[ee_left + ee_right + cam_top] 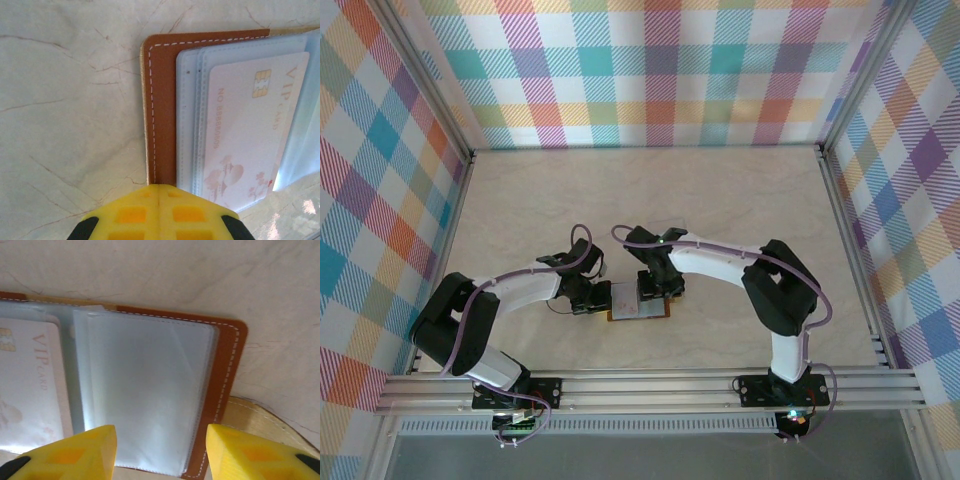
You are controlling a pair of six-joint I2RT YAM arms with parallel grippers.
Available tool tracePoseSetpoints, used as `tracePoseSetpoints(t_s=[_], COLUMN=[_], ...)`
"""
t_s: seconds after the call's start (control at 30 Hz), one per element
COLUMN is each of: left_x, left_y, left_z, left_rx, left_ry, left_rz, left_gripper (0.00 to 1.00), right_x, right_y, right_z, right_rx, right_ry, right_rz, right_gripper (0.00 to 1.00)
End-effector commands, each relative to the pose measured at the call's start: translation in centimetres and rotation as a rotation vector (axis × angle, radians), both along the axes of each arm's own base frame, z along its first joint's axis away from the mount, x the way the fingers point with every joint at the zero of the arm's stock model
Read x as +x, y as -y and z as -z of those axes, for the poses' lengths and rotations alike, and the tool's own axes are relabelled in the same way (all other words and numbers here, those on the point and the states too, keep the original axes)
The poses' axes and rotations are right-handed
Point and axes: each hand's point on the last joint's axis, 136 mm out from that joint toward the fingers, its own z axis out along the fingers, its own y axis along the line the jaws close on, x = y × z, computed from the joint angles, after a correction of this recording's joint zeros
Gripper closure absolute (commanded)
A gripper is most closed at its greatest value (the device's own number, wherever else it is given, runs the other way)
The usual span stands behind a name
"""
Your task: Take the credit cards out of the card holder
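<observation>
**Ana:** Where does the job stand?

**Robot:** Early, by my reckoning. The card holder (638, 302) lies open and flat on the table (65, 100), between my two arms. A whitish VIP card (250, 135) sits tucked inside one of its clear sleeves (187, 125), so at least that one is not yet out.

**Ana:** And your hands?

**Robot:** My left gripper (159, 200) is closed, its yellow tips pressed together with nothing between them. They meet right at the near edge of the brown cover. I take that as pinning the holder down, though I cannot tell whether they press on it. My right gripper (161, 440) stands apart-jawed and empty, one finger on each side of the top sleeve on the holder's right half. That sleeve looks empty to me.

**Ana:** So what next?

**Robot:** I judge this to be the reach for a card. The VIP card lies left of my right gripper's span, in the wrist view, so that gripper would need to shift over to it. Then it has to catch the card's exposed edge alone, not the slippery plastic around it, and draw the card out along the sleeve's opening. The left should hold the cover firm, or the whole holder may slide along with the card.
</observation>
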Motion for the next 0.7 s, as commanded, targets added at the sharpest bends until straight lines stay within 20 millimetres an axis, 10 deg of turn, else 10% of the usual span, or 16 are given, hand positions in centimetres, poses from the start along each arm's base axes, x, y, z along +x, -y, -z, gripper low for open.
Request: tracePoseSetpoints(t_s=[0.0, 0.27, 0.67], left_x=[-0.2, 1.0, 2.4], left_y=[-1.5, -0.5, 1.9], left_z=[-0.3, -3.6, -3.1], left_rx=[0.076, 0.031, -0.040], left_ry=[-0.001, 0.049, 0.020], left_rz=[-0.009, -0.009, -0.003], left_gripper=[0.96, 0.97, 1.00], right_x=[-0.6, -0.3, -1.0], right_y=[1.7, 1.7, -6.2], right_z=[0.8, -1.5, -3.8], right_rx=[-0.061, -0.006, 0.469], right_ry=[0.002, 0.065, -0.090], right_rz=[-0.026, -0.037, -0.063], right_gripper=[0.51, 0.61, 0.73])
